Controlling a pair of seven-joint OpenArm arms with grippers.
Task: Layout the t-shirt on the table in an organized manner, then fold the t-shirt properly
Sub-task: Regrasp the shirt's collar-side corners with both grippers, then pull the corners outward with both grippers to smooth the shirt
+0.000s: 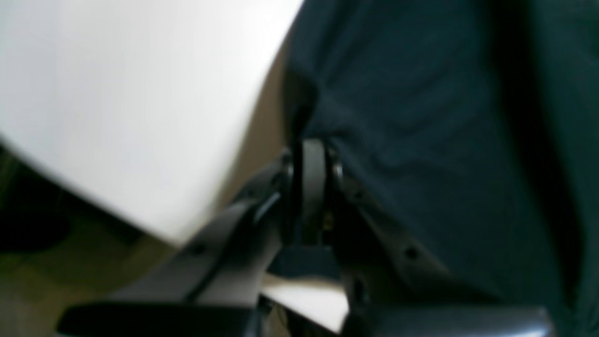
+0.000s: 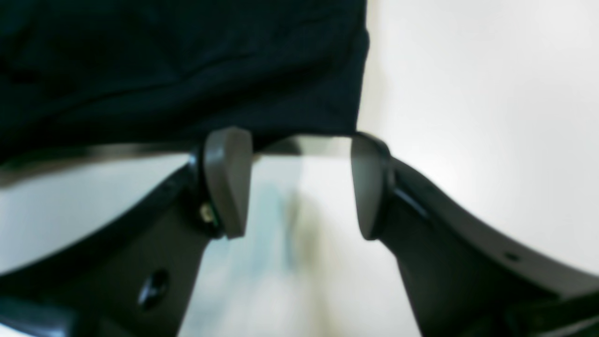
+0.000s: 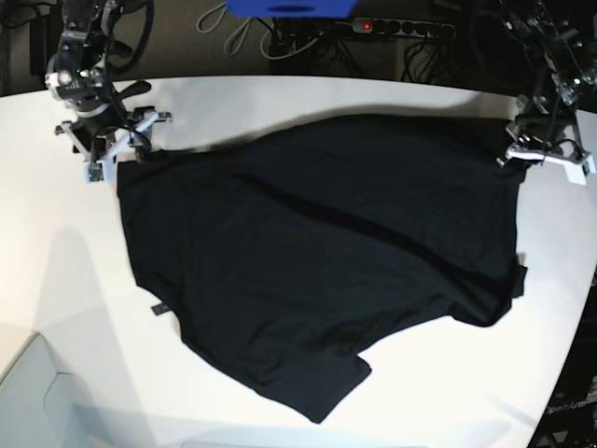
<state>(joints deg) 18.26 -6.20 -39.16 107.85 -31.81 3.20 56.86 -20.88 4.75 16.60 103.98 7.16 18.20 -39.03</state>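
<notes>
Far side of the base view: dark floor strewn with cables. A pale looped cord lies left of centre, a black power strip with a lit red switch right of centre, a blue object at the top edge. Tangled dark cables far right. Left wrist view shows brownish floor below. Light bright, even, soft shadows.

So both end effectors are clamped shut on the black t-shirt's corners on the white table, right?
Not both. The left end effector is shut on the t-shirt, but the right wrist view shows the right end effector open at the hem, gripping nothing. The table is white.
</notes>
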